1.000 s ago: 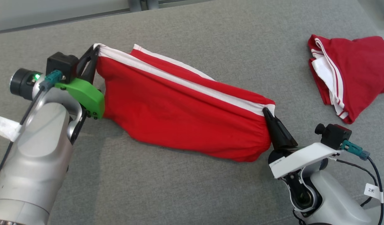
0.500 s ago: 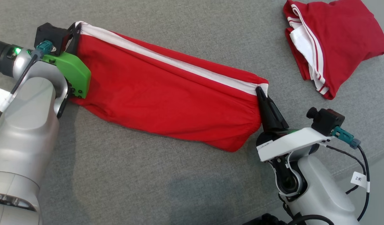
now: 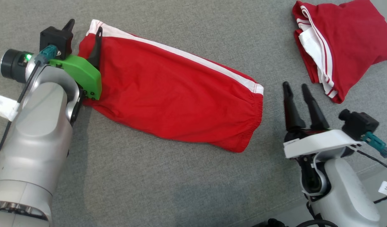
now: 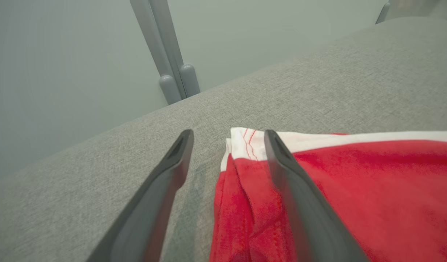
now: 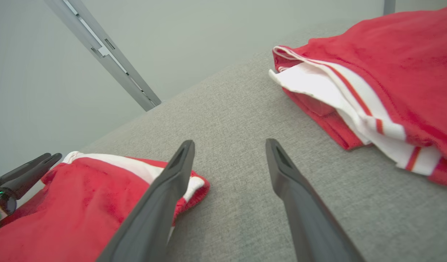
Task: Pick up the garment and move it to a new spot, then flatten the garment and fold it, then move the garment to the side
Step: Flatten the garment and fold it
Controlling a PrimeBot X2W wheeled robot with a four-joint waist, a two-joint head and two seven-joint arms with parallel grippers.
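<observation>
**Item:** red shorts [image 3: 174, 104] (white side stripe, one gathered elastic end). They are being left lying flat on the grey cloth surface [image 3: 149, 189], stretched out between the two pincers.

**Left gripper** [image 3: 85, 26]: the fingers are being held wide apart with nothing gripped. They are straddling the striped corner, one finger over the cloth and the other over bare surface beside it.

**Right gripper** [image 3: 295, 85]: the fingers are being held apart and empty, just beside the elastic end and not touching it.

**Folded red garment** [image 3: 348, 47]: this is lying beyond the right gripper, to its right.

**Risks being judged:**
- The corner is likely being dragged and rumpled if the left finger over the cloth is lifted carelessly.
- Only one layer may be getting pinched at the fold.
- The neighbouring garment may be getting snagged by a wide right-hand sweep.
</observation>
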